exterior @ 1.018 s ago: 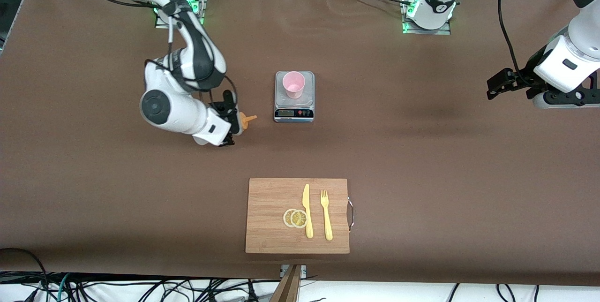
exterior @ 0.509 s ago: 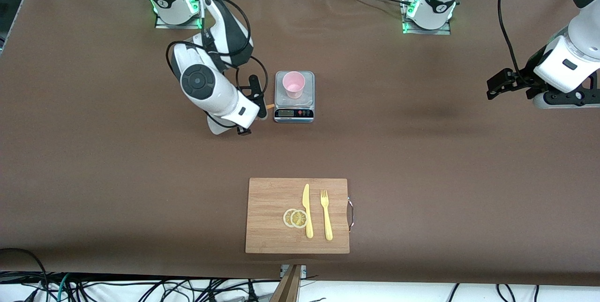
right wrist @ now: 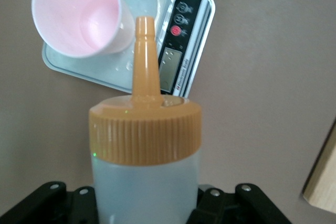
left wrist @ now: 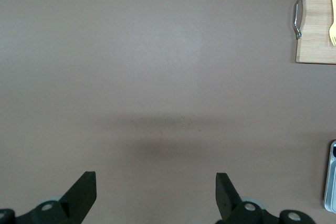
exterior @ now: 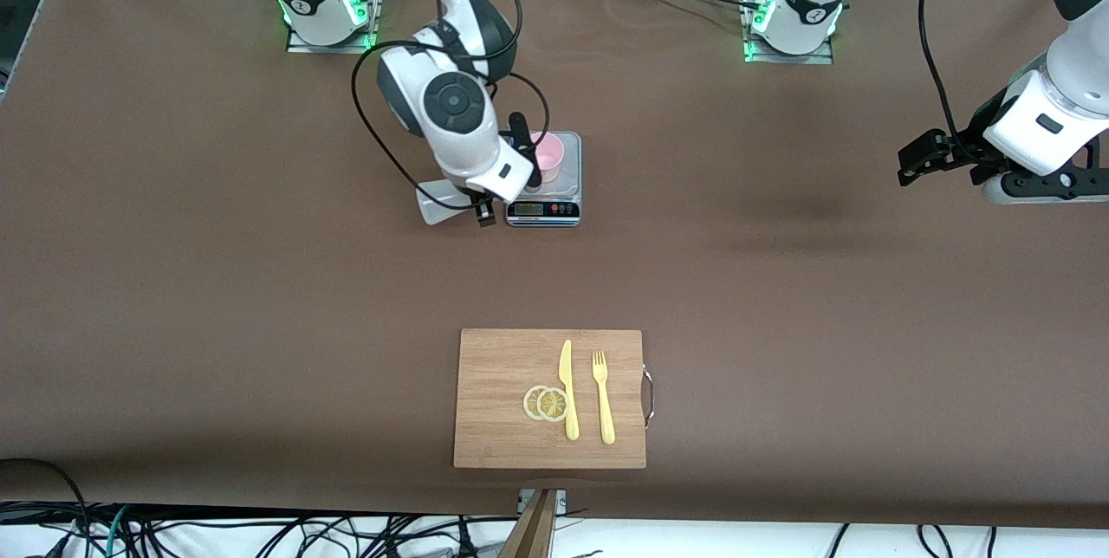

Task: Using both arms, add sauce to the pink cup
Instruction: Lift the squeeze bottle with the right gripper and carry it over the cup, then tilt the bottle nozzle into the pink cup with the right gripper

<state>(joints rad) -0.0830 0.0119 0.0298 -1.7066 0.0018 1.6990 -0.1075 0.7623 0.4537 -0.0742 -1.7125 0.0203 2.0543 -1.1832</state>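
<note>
The pink cup (exterior: 550, 158) stands upright on a small kitchen scale (exterior: 568, 183) at mid-table. My right gripper (exterior: 518, 166) hangs over the scale's edge beside the cup and is shut on the sauce bottle. In the front view my wrist hides the bottle. In the right wrist view the whitish bottle (right wrist: 145, 187) with its orange nozzle cap (right wrist: 145, 129) sits between the fingers, the nozzle tip just beside the cup's rim (right wrist: 79, 17). My left gripper (exterior: 917, 158) waits open and empty at the left arm's end of the table, also in its wrist view (left wrist: 155, 198).
The scale's display (exterior: 531, 210) faces the front camera; it also shows in the right wrist view (right wrist: 181, 40). A wooden cutting board (exterior: 498, 367) lies nearer the front camera, bearing a yellow knife (exterior: 567, 389), a yellow fork (exterior: 603, 398) and two lemon slices (exterior: 546, 403).
My right arm has carried the bottle from just beside the scale to over its edge, ending beside the cup. The left arm has barely moved.
</note>
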